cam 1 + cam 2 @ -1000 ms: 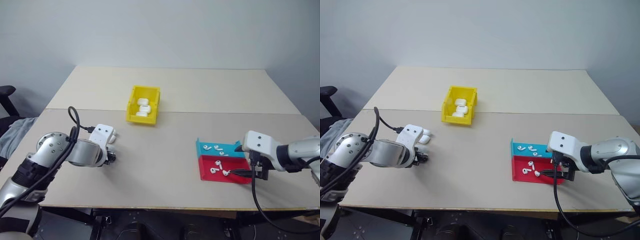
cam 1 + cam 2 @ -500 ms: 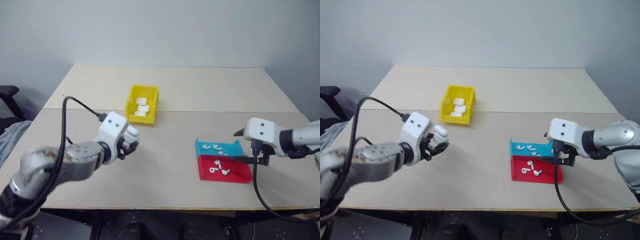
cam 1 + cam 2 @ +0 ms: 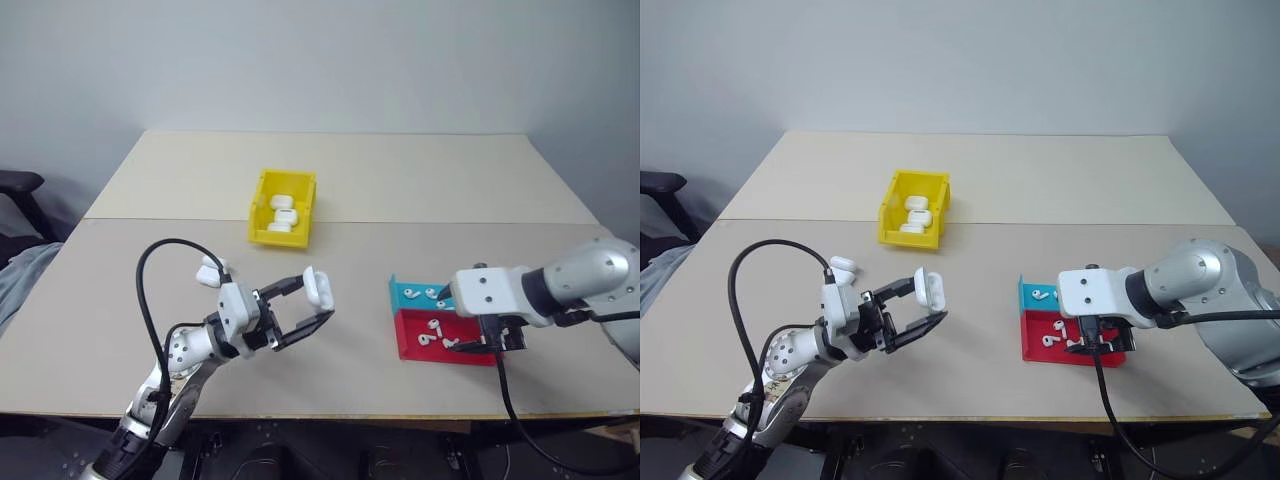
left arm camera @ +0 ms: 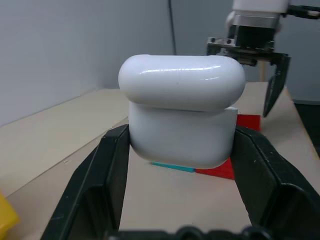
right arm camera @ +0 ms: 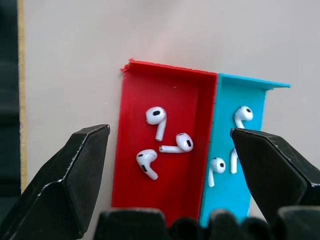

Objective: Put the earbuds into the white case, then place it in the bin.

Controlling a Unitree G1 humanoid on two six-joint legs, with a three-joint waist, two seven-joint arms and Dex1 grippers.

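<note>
On the left, the robot's left pincer (image 3: pixel 312 303) is clamping the white case (image 3: pixel 318 288) between its two black fingers, holding it up off the counter (image 3: pixel 350 180) with the lid open; the left wrist view shows the fingers pressing the lower body from both sides, just under the lid seam. A second, lookalike case (image 3: pixel 210 272) is lying on the counter just left of that arm. Farther back, left of centre, the yellow bin (image 3: pixel 284 207) is sitting with three more white cases inside it. Moving right, a shallow teal tray (image 3: pixel 404 294) and a shallow red tray (image 3: pixel 415 349) are lying side by side, touching, the red one nearer. The earbuds (image 5: pixel 159 117) are resting loose in them: three in the red, three in the teal. Above them the right pincer (image 5: pixel 172 150) is hanging with its jaws spread wide and holding nothing, the red tray's buds framed between its fingers. The case appears hard, glossy and light, likely to slip or twist in a loose grip, so a hold on its flat sides below the hinge, leaving the lid free, looks best. The buds seem tiny, smooth and prone to skitter; a pinch across the stem or head probably suits them.
</note>
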